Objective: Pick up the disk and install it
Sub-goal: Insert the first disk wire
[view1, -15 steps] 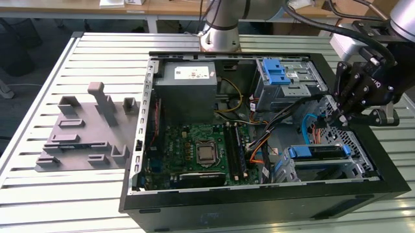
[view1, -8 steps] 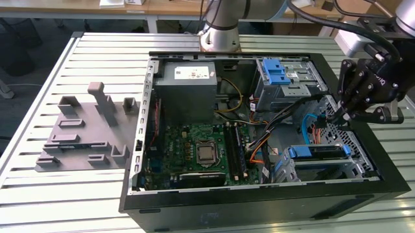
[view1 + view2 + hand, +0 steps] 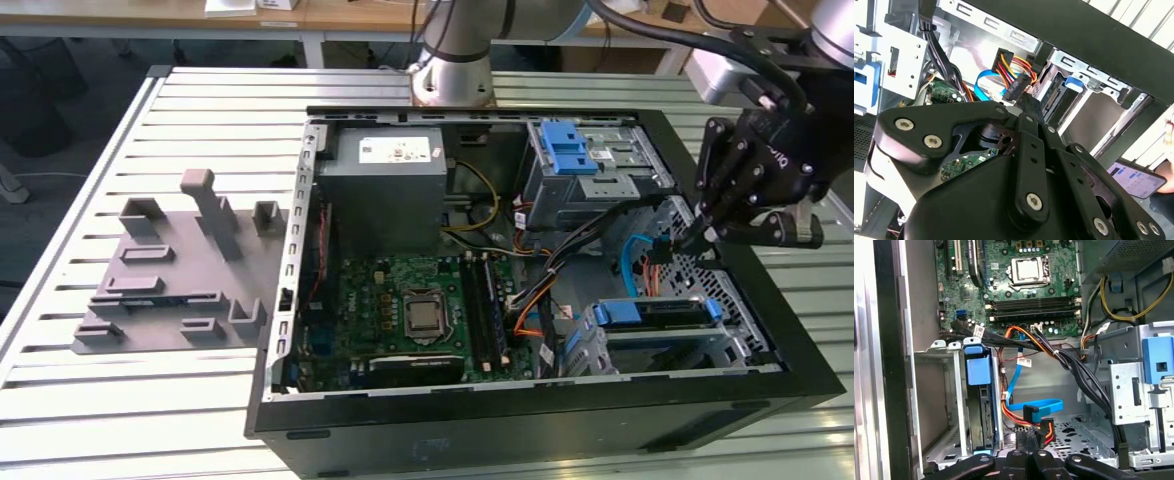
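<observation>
Disk point(image 3: 651, 313) sits slotted into the lower cage point(image 3: 731, 345) of the open case point(image 3: 534, 425), down at the corner on the exterior view's right, blue bracket showing along its top. In the first wrist view the disk point(image 3: 978, 371) stands in that same cage point(image 3: 936, 390), with loose cables running right past it. Claw point(image 3: 702, 242) hangs inside the case between the lower cage and the upper cage point(image 3: 587, 175), the one with the blue latch point(image 3: 567, 150). Its fingers are drawn in narrow, tips pretty much together. In both wrist views the claw point(image 3: 1024, 102) point(image 3: 1030, 440) ends right at a black plug point(image 3: 1015, 89) point(image 3: 1046, 431) with red, orange and yellow wires, and a blue flat cable point(image 3: 986, 82) point(image 3: 1041, 404) is looped just beside it. It looks like it's touching the plug, but I can't tell if it's actually pinching it. Motherboard point(image 3: 414, 310) and power supply point(image 3: 387, 175) fill the rest of the case. A grey moulded fixture point(image 3: 174, 270) lies on the slatted table point(image 3: 200, 100) just beside the case, on the exterior view's left. The second wrist view also catches a phone point(image 3: 1135, 177) with a lit screen outside the case.
</observation>
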Robot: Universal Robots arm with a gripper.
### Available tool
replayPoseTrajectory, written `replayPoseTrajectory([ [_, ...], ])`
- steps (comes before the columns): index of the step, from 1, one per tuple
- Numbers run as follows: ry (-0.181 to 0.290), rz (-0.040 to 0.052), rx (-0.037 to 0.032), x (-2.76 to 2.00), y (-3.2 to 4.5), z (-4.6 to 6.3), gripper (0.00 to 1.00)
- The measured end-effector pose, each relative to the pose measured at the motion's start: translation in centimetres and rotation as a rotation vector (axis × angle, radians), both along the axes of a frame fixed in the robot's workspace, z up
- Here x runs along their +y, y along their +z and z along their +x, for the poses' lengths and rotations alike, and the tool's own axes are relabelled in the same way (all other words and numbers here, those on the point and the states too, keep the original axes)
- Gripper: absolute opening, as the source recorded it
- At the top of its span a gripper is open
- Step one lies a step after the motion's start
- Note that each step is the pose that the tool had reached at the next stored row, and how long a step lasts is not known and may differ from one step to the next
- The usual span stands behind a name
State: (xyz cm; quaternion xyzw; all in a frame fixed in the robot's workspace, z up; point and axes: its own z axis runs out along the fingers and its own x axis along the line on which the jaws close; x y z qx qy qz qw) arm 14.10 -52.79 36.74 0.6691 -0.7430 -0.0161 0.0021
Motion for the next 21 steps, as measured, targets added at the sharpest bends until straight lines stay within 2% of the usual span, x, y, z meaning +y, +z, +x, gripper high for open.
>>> replayPoseTrajectory([
  [2,-0.004,-0.0103,0.0,0.14,0.0,0.0,0.11],
  [5,-0.01,-0.0188,0.0001,0.39,-0.11,0.2,0.11],
  [8,-0.016,-0.0217,0.0014,0.46,-0.14,0.3,0.11],
  [10,-0.019,-0.0243,0.0017,0.68,-0.14,0.3,0.11],
  [11,-0.02,-0.0266,0.0019,0.83,-0.13,0.3,0.17],
  [13,-0.021,-0.033,0.0021,1.09,-0.13,0.4,0.18],
  [14,-0.023,-0.0369,0.0022,1.2,-0.14,0.4,0.18],
  [15,-0.024,-0.0419,0.0023,1.3,-0.14,0.4,0.25],
  [19,-0.027,-0.0725,0.0051,1.62,-0.19,0.4,0.25],
  [21,-0.027,-0.0806,0.0089,1.97,-0.23,0.4,0.25],
])
